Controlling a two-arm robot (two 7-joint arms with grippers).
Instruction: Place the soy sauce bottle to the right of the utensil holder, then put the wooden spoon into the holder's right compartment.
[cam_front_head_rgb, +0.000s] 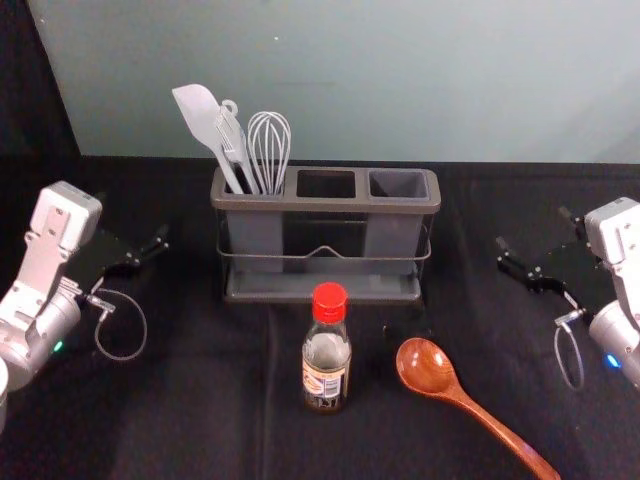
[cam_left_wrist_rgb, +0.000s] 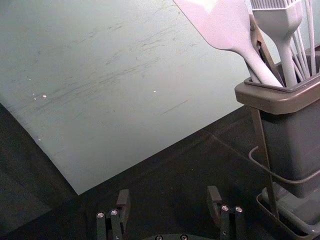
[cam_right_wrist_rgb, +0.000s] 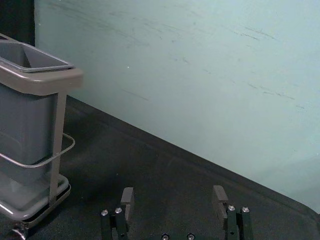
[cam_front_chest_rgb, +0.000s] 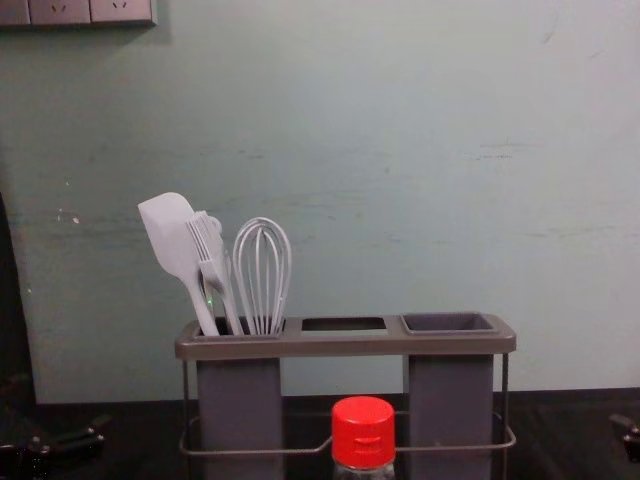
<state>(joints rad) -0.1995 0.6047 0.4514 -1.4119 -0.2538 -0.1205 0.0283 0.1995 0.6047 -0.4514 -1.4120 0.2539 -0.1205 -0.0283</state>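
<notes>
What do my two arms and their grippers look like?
The white-cased left arm has a thin, pale looped cable and a small round green light. The white-cased right arm has a similar cable, but its light is blue. The black metallic left gripper and matching right gripper have dark blocky fingers and silvery screws.

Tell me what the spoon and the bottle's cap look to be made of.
The spoon: likely wood, glossy as if lacquered, with reddish-brown grain and bright highlights. The cap: probably plastic, smooth, bright red.
</notes>
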